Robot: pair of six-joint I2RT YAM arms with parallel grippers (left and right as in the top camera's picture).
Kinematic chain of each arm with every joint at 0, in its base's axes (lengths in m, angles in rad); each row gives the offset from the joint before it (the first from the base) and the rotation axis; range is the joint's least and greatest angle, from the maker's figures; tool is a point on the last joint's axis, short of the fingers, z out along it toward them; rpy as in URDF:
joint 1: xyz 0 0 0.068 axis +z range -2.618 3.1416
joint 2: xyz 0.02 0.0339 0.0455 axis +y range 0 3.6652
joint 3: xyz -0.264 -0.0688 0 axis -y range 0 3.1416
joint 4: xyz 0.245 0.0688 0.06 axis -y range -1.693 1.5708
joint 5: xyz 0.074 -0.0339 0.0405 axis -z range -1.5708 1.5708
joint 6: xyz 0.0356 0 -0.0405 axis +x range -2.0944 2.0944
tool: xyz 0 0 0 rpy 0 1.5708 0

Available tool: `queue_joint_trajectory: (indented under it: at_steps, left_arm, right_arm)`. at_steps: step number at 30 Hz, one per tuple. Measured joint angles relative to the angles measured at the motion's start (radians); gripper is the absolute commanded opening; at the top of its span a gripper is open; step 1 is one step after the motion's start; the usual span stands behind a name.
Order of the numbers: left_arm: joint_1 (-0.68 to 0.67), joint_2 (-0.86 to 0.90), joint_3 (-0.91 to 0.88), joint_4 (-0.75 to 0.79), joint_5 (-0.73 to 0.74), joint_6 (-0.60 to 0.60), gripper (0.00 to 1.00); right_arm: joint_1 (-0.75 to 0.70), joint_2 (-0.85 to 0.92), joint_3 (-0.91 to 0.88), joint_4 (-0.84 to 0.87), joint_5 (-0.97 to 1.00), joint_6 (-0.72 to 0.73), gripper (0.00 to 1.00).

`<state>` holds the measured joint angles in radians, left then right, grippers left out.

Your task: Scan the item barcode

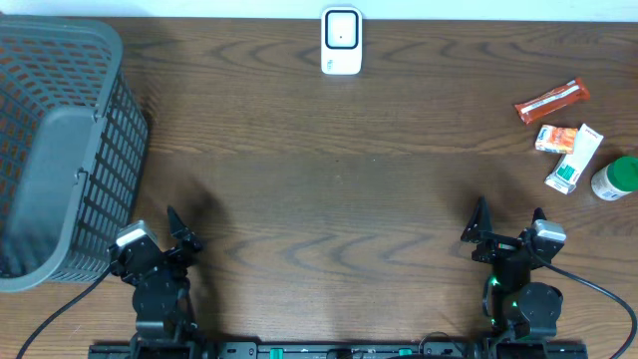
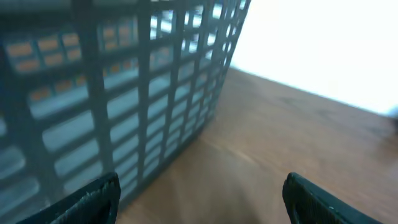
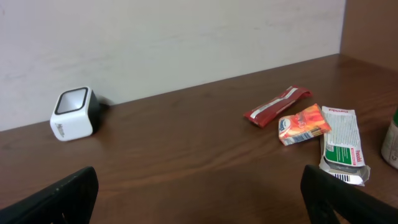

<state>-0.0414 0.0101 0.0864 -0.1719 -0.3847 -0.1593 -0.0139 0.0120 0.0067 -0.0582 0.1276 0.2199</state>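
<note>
Snack packs [image 1: 575,158] crowded at far right of counter [image 1: 319,199], well apart from scanner [image 1: 341,41]. Right hand [image 1: 509,211] and left hand [image 1: 148,227] both spread, empty. Risks: pinching two neighbouring packs together; toppling bottle [image 1: 614,179]; presenting barcode turned away.

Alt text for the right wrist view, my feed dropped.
The right gripper, open and empty, faces a brown table. A white scanner sits left by the wall; a red bar, orange packet and white-green box lie right, beside a half-seen bottle.
</note>
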Motion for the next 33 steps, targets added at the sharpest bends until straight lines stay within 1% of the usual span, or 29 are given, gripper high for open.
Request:
queue_joint_trajectory:
  at_steps: [3,4,9,14,33]
  left_arm:
    - [0.000,0.001,-0.041,0.113,0.017,0.037,0.84]
    - [0.000,0.000,-0.047,0.128,0.032,0.052,0.84]
    - [-0.002,0.000,-0.048,0.130,0.107,0.099,0.84]
    - [-0.002,0.000,-0.048,0.130,0.140,0.116,0.84]
    - [-0.002,0.000,-0.048,0.130,0.151,0.134,0.84]
  right_arm:
    - [0.000,0.000,0.000,-0.001,0.000,0.000,0.99]
    - [0.000,0.000,0.000,-0.001,0.000,0.000,0.99]
    - [0.000,0.000,0.000,0.000,0.000,0.000,0.99]
    - [0.000,0.000,0.000,0.000,0.000,0.000,0.99]
    - [0.000,0.000,0.000,0.000,0.000,0.000,0.99]
